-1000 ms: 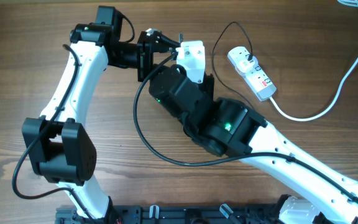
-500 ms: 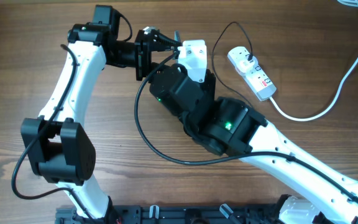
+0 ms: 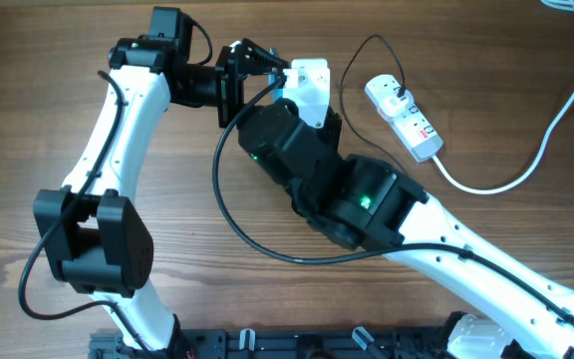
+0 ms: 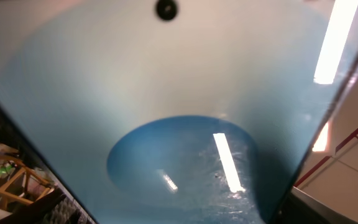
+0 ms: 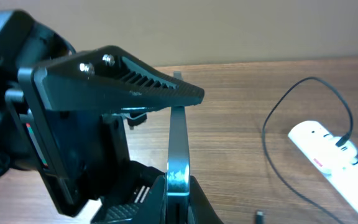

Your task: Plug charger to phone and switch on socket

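We see a brown wooden tabletop [image 3: 526,60] with long grain and a few dark knots, evenly lit with soft shadows. A black rail [image 3: 297,344] runs along its near edge. From the right wrist view, a plain pale wall [image 5: 229,31] rises behind the far edge of the table. In the left wrist view, pale tiles [image 4: 353,168] crossed by 1 red line [image 4: 347,140] show at the right, and a blurred wooden rack [image 4: 11,180] stands at the lower left. Long bright bars of light [image 4: 337,37] glare there too.

Robot lab bench: wood-grain table [image 3: 8,150], plain beige wall [image 5: 260,31]
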Robot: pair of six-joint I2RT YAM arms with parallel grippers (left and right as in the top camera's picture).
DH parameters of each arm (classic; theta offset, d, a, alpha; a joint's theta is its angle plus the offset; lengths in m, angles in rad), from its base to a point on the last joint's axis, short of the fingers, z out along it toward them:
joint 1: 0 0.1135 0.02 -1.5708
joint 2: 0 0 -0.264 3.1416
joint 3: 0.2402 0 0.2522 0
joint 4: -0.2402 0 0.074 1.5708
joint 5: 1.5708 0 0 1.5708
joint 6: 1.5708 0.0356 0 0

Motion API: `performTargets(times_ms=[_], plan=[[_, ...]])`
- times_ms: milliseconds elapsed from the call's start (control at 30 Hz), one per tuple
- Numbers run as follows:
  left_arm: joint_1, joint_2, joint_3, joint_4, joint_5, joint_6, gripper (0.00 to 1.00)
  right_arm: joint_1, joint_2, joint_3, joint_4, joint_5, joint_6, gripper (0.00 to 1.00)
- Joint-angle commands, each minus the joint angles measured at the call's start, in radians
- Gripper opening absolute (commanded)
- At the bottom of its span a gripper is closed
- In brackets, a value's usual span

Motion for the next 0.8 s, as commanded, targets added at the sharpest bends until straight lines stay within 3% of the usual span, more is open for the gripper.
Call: performTargets(times_ms=[0, 100, 200, 300, 767], plan=[[0.000, -0.033, 0.022, 0.006, 0.023, 0.005, 0.86, 0.004, -0.032, 0.017, 0.016, 0.067, 0.171, 0.05], [0.000, -0.033, 0.022, 0.023, 0.023, 0.005, 0.85, 0.004, -0.045, 0.017, -0.016, 0.067, 0.460, 0.04], [0.000, -0.033, 0.022, 0.023, 0.023, 0.005, 0.76, 0.004, -0.044, 0.017, -0.123, 0.066, 0.968, 0.05], [0.000, -0.033, 0.022, 0.023, 0.023, 0.005, 0.75, 0.004, -0.044, 0.017, -0.229, 0.067, 1.362, 0.04], [0.000, -0.033, 0.022, 0.021, 0.023, 0.004, 0.67, 0.004, -0.044, 0.017, -0.127, 0.067, 1.426, 0.05]])
